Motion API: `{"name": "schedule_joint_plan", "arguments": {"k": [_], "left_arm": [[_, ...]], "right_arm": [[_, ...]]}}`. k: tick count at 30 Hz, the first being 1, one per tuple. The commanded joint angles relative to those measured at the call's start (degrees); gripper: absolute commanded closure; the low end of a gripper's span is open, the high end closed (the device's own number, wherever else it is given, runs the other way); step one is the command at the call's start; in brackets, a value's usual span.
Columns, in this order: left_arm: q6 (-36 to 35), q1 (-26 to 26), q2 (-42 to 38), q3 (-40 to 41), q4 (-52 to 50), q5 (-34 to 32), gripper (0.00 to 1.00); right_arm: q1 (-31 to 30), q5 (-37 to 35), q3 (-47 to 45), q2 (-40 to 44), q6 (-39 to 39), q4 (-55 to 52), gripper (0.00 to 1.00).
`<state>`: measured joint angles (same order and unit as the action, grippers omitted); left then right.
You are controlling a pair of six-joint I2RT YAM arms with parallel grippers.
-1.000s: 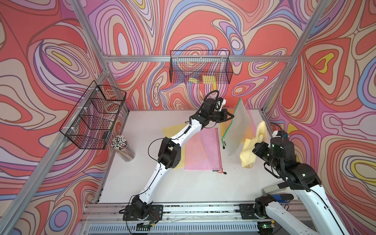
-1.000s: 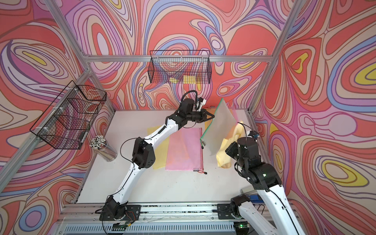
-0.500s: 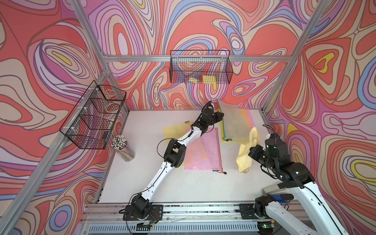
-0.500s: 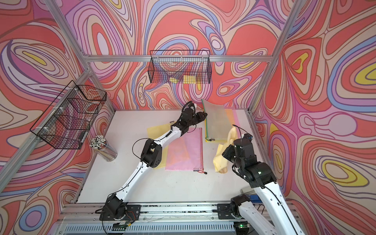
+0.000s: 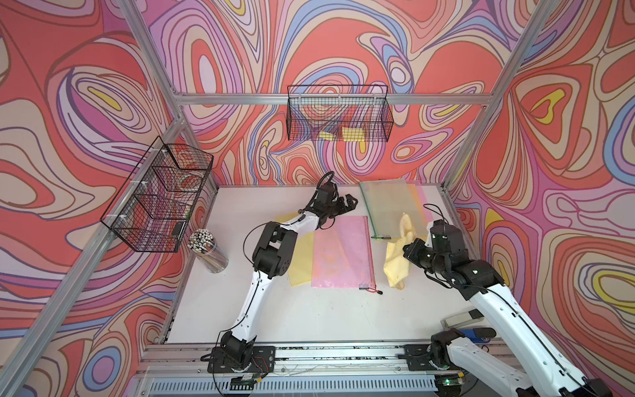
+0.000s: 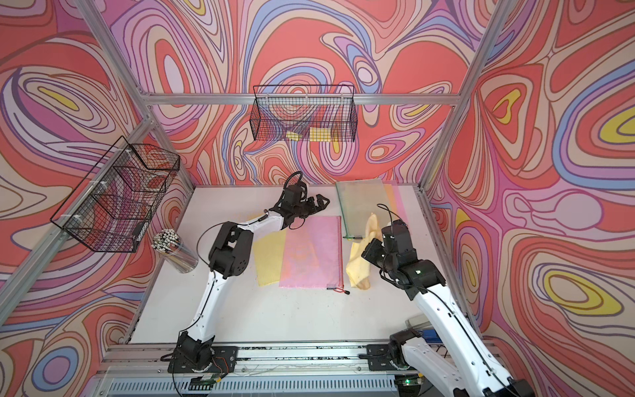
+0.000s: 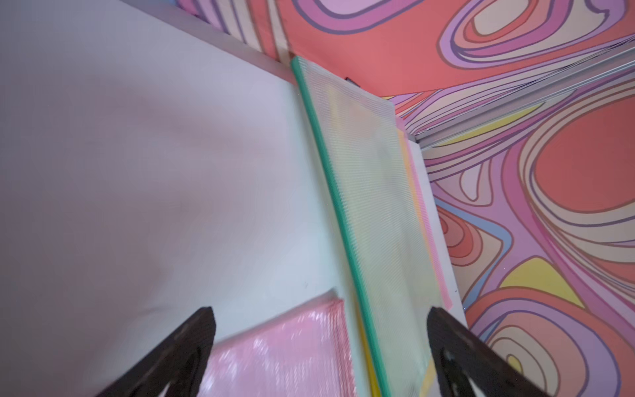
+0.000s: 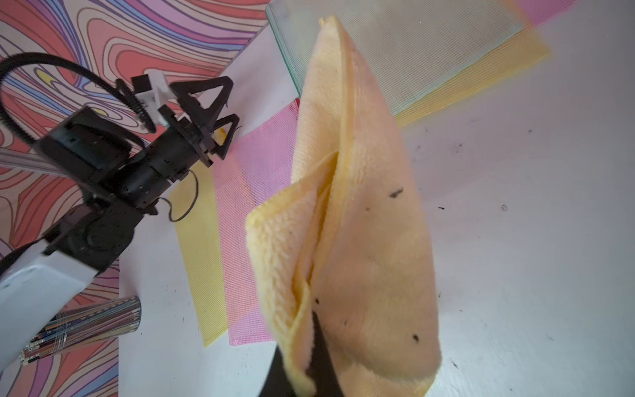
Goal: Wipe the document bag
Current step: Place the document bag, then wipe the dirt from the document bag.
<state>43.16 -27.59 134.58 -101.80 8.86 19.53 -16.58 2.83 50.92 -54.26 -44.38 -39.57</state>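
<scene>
A translucent document bag with a green zip edge (image 5: pixel 391 206) (image 6: pixel 362 206) lies flat at the table's back right, on top of a yellow and a pink sheet. My left gripper (image 5: pixel 347 202) (image 7: pixel 319 311) hovers just left of it, open and empty, and the bag's green edge (image 7: pixel 340 213) runs between its fingers in the left wrist view. My right gripper (image 5: pixel 410 248) (image 8: pixel 311 357) is shut on a yellow cloth (image 5: pixel 398 256) (image 8: pixel 357 220). The cloth hangs over the bag's near end. A pink document bag (image 5: pixel 340 256) lies mid-table over a yellow one (image 5: pixel 300 264).
A clear cup of pencils (image 5: pixel 209 251) stands at the table's left edge. Wire baskets hang on the left wall (image 5: pixel 161 199) and the back wall (image 5: pixel 338 117). Small devices (image 5: pixel 462 318) lie at the front right, by the right arm's base.
My left gripper opened and let go of the green-edged bag, which fell from upright to flat. The gripper drew back to the left. The right arm lowered slightly with the cloth.
</scene>
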Motion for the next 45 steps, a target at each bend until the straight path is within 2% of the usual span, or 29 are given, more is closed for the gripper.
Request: {"name": "schedule_joint_plan", "arguments": {"k": [1,4,9,11,14,20,28,31,38,45], "left_arm": [[-10.46,-0.53,-16.36,8.47,-1.9,-5.46,0.01],[-13.19,0.04,-23.75,15.85,-9.78,-7.09,0.01],[-10.98,3.98,-33.18,32.5,-7.4,-4.7,0.03],[-10.39,5.83,-34.96,37.13,-6.57,-1.3,0.07],[-11.19,6.75,-36.29,41.3,-7.54,0.52,0.11],[-12.61,7.4,-35.94,44.99,-8.33,1.47,0.11],[-11.9,8.27,-31.4,45.69,-4.38,9.19,0.21],[-11.73,8.34,-29.48,45.29,-4.38,10.17,0.25],[-13.05,8.32,-28.34,46.26,-4.99,9.5,0.25],[-11.97,8.35,-25.98,47.09,-2.39,12.86,0.28]], "right_arm": [[0.17,6.61,-1.63,-6.5,1.24,7.84,1.0],[-0.37,10.4,0.22,-14.79,3.4,11.76,1.0],[-2.18,8.39,5.37,-26.38,7.23,13.04,1.0],[-2.27,7.43,6.55,-29.72,8.13,13.21,1.0],[-2.63,6.45,7.61,-34.29,9.27,13.38,1.0],[-2.75,5.36,7.59,-41.01,9.68,13.18,1.0],[-3.28,6.56,6.13,-42.22,8.74,14.96,1.0],[-3.46,6.58,6.13,-43.31,8.91,15.23,1.0],[-3.77,7.78,5.34,-45.84,8.61,16.69,1.0],[-4.07,7.88,5.42,-46.25,8.44,16.9,1.0]]}}
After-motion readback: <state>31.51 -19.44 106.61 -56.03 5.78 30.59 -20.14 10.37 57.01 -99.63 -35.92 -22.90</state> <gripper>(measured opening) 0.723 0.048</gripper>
